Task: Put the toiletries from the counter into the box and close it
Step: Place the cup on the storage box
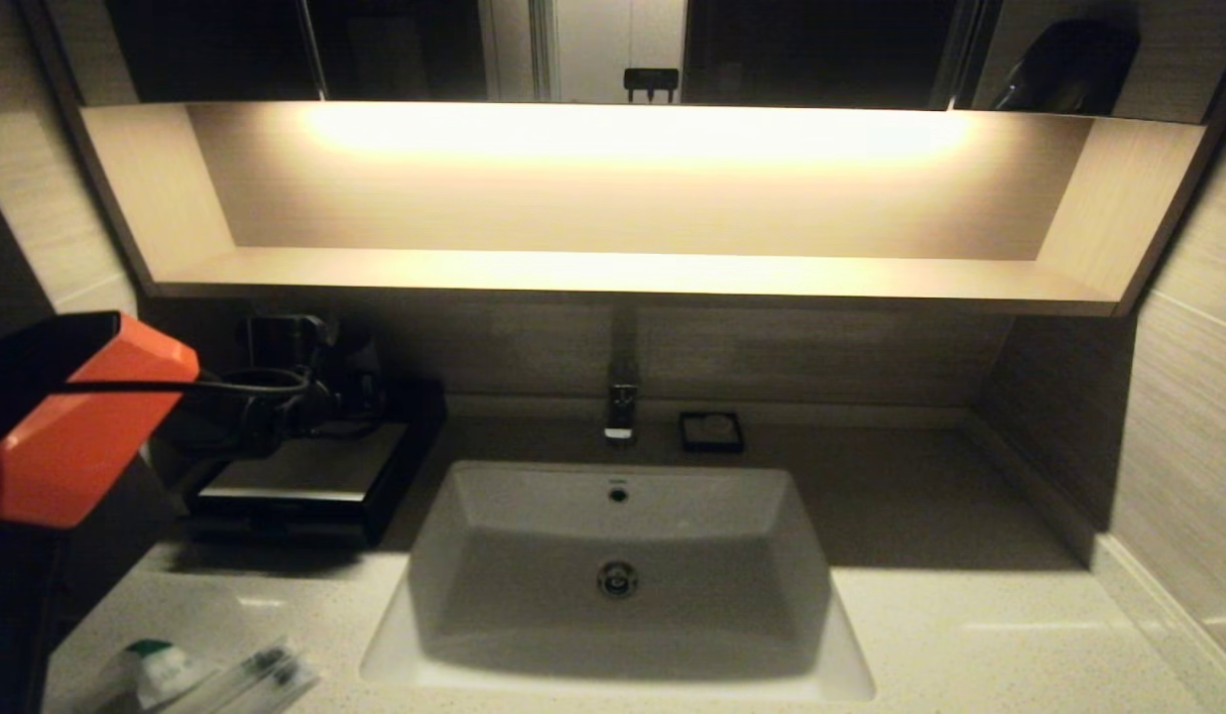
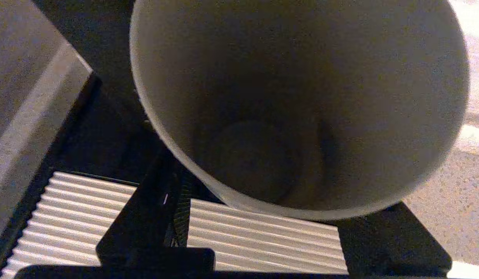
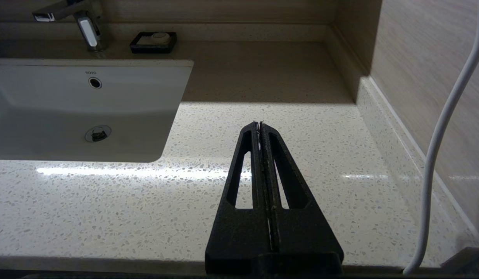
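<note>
The left gripper (image 1: 320, 402) reaches over the box (image 1: 306, 476) at the far left of the counter (image 1: 970, 635), one finger (image 2: 146, 224) against a pale cup (image 2: 301, 108) on the ribbed lid — how far it is open I cannot tell. The toiletries (image 1: 216, 679) lie at the near left corner. The right gripper (image 3: 260, 126) hovers right of the sink (image 1: 618, 555), fingers pressed together, holding nothing.

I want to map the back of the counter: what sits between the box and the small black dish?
In the head view, only the faucet stands between the box and the black dish, behind the sink.
</note>
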`<state>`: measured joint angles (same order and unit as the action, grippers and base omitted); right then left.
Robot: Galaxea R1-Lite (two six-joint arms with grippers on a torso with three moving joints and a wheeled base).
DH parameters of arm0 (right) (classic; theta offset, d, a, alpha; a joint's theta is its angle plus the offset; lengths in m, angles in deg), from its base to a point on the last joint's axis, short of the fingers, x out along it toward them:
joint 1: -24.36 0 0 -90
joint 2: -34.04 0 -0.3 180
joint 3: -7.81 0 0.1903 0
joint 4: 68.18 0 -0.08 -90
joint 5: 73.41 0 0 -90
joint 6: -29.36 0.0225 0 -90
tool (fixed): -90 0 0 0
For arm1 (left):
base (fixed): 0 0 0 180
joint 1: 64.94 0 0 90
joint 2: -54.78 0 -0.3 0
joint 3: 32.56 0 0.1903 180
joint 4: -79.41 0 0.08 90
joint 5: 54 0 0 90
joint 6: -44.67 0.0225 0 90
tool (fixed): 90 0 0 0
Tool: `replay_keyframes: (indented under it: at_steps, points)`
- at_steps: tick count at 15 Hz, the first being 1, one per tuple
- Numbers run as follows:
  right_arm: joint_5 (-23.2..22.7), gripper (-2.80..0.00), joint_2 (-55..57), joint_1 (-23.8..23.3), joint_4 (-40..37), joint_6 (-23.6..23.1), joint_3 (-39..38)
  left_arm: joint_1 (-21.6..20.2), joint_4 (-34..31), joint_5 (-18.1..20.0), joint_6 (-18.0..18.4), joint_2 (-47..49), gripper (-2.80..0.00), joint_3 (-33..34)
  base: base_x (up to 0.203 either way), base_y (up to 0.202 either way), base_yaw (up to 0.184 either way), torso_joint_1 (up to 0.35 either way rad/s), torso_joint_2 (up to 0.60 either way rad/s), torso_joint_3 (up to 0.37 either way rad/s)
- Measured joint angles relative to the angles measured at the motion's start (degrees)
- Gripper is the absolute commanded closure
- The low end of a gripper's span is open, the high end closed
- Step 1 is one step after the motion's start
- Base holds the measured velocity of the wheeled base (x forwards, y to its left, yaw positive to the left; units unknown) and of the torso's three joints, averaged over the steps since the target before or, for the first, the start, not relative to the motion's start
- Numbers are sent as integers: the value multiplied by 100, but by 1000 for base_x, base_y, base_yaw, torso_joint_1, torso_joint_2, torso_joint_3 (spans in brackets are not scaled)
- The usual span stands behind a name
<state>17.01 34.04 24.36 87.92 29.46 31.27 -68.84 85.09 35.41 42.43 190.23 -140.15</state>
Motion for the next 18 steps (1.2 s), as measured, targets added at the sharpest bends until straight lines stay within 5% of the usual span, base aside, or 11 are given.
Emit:
replay_keyframes:
  at_steps: [18]
  points:
    - [2,0,0,0,0,0,0,-4,-13,-44,-8,229,0,-338,0,0,0,0,0,0]
